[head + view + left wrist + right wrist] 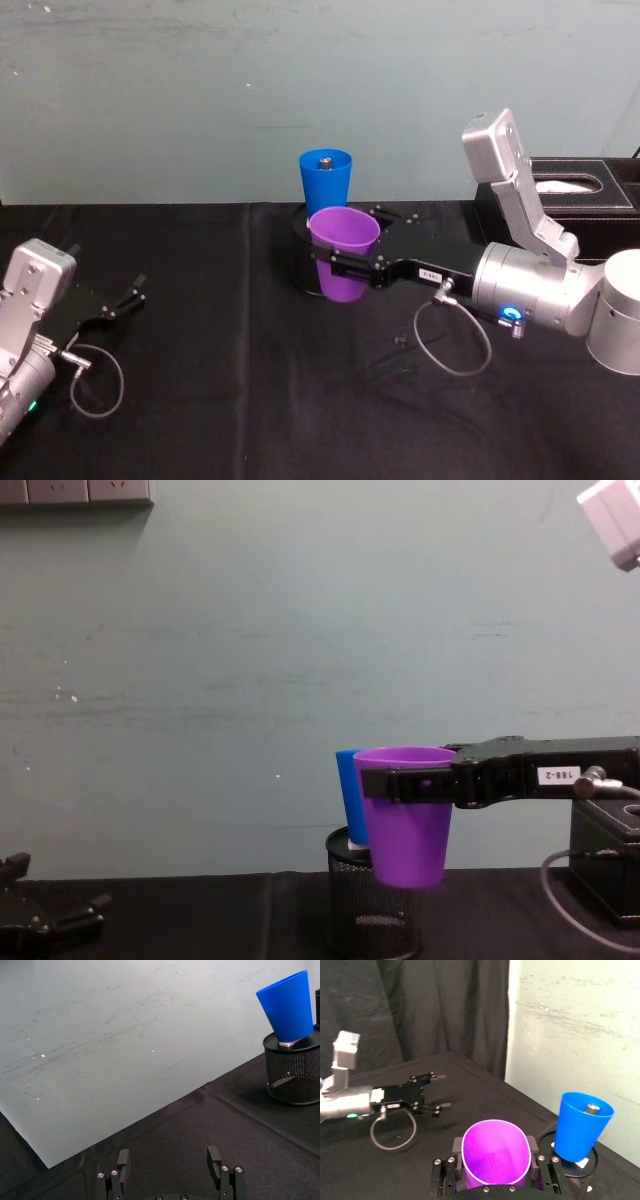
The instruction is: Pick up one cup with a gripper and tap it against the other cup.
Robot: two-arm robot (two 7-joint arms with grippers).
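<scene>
Right gripper (338, 262) clamped on purple cup (345, 240), which is off the table at frame centre in head view. Blue cup (326, 180) just behind it, sitting on mesh pen holder (372, 912); can't tell if the cups touch. Left gripper (125, 298) idle lower left, fingers spread.

purple cup (345, 242): upright, aloft | blue cup (326, 188): upright, just behind
</scene>
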